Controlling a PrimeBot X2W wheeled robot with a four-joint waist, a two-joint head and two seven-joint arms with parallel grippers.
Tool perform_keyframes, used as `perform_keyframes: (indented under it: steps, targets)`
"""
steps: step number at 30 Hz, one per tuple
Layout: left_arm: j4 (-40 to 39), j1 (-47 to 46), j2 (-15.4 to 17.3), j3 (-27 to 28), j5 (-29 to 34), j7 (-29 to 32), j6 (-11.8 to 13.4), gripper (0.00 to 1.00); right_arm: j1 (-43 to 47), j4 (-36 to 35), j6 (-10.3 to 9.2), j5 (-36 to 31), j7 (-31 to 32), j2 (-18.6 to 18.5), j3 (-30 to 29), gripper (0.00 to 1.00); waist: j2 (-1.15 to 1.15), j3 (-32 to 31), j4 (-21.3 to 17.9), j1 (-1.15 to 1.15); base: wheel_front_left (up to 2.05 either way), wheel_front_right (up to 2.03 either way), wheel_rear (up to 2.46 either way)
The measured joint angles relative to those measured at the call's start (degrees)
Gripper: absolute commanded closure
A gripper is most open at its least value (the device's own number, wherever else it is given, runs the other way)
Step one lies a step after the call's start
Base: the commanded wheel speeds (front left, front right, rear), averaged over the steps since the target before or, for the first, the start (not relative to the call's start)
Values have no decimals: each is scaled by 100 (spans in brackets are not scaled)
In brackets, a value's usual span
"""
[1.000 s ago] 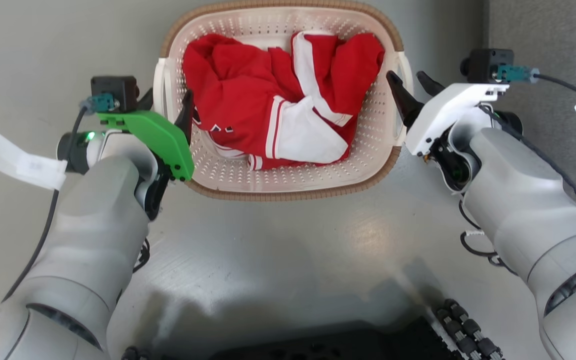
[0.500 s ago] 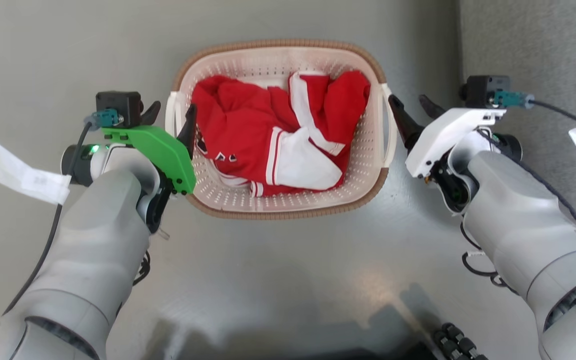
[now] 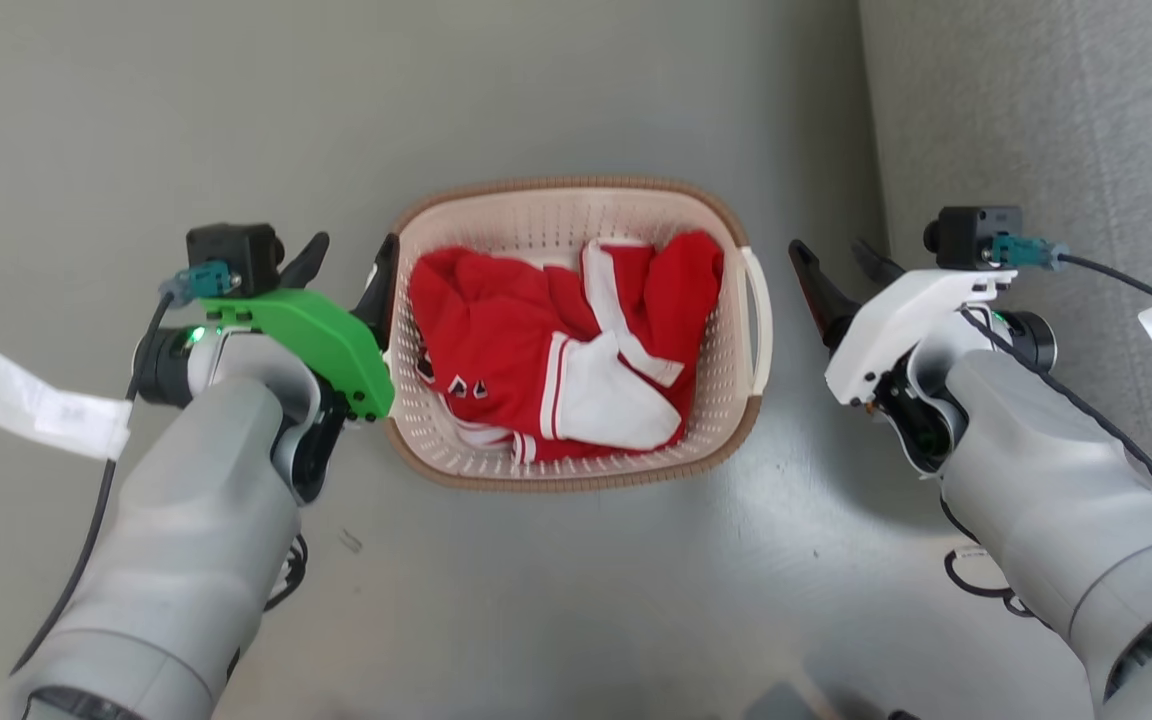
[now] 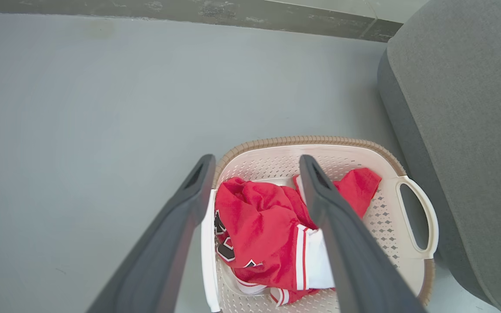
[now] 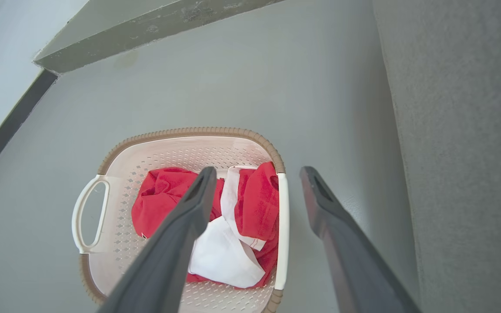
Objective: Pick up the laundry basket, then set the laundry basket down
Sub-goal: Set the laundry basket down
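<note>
Head view: the laundry basket [image 3: 566,195] sits on the grey floor [image 3: 576,600] at centre, with a red-and-white garment [image 3: 496,330] inside. The left gripper [image 3: 348,262] at its 9 o'clock and the right gripper [image 3: 839,265] at its 3 o'clock are both spread and hold nothing.

Left wrist view: the fingers are open, up and clear of the near loop handle [image 4: 207,261], a spread that would suit releasing it or taking hold.

Right wrist view: the fingers are likewise up and clear of the right handle [image 5: 282,230].

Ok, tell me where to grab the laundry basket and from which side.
Left gripper on the left handle, right gripper on the right handle, each coming in from its own side. The basket sits upright, and these white loops stick out at both ends, open for a finger to pass through.
</note>
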Motion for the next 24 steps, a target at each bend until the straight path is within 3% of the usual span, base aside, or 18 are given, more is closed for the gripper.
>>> perform_keyframes:
  steps: [19,24]
  targets:
    - [-1071,1147,125,931,508,0,11,0,476,-803,-4,-515,-10,-427,-614,0,0,-1307,90,0,0,0,0]
    - [-1381,1420,185,1128,703,0,60,0,713,-1192,-121,-755,-10,-498,-912,0,0,-1652,122,0,0,0,0]
